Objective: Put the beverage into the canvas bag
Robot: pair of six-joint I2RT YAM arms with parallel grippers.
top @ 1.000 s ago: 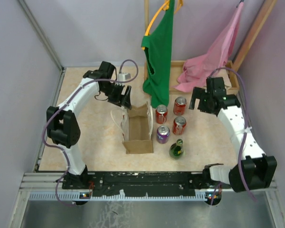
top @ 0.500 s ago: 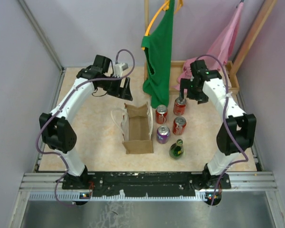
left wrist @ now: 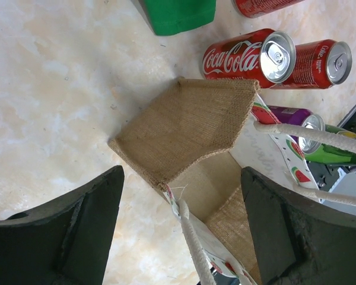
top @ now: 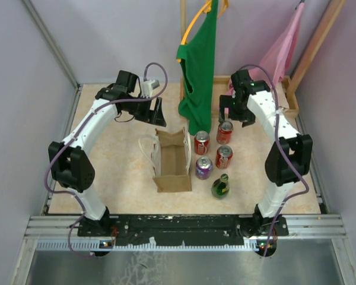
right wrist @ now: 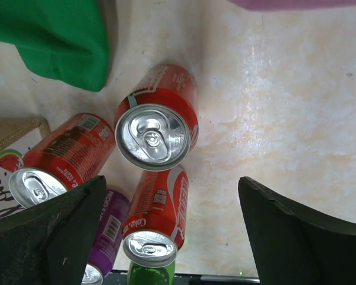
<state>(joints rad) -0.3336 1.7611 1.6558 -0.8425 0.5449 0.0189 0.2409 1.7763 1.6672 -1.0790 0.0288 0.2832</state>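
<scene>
The canvas bag [top: 171,161] stands open in mid-table, tan side panels and white loop handles [top: 146,149] showing. Three red cans [top: 224,132] [top: 202,142] [top: 223,157], a purple can [top: 203,168] and a green bottle [top: 221,186] stand to its right. My left gripper [top: 156,113] hovers open above the bag's far end; in the left wrist view the bag's burlap panel [left wrist: 190,124] and a handle [left wrist: 193,237] lie between its fingers [left wrist: 65,231]. My right gripper [top: 230,113] hovers open over the back-right red can [right wrist: 157,127], empty.
A green garment [top: 199,77] hangs just behind the cans, close to both grippers. A pink garment [top: 267,71] drapes over a wooden tray [top: 292,98] at the back right. Walls close in left and right.
My right arm has swung in from the right side to above the back-right red can. My left gripper has risen a little, staying above the bag's far end. Both stay open.
</scene>
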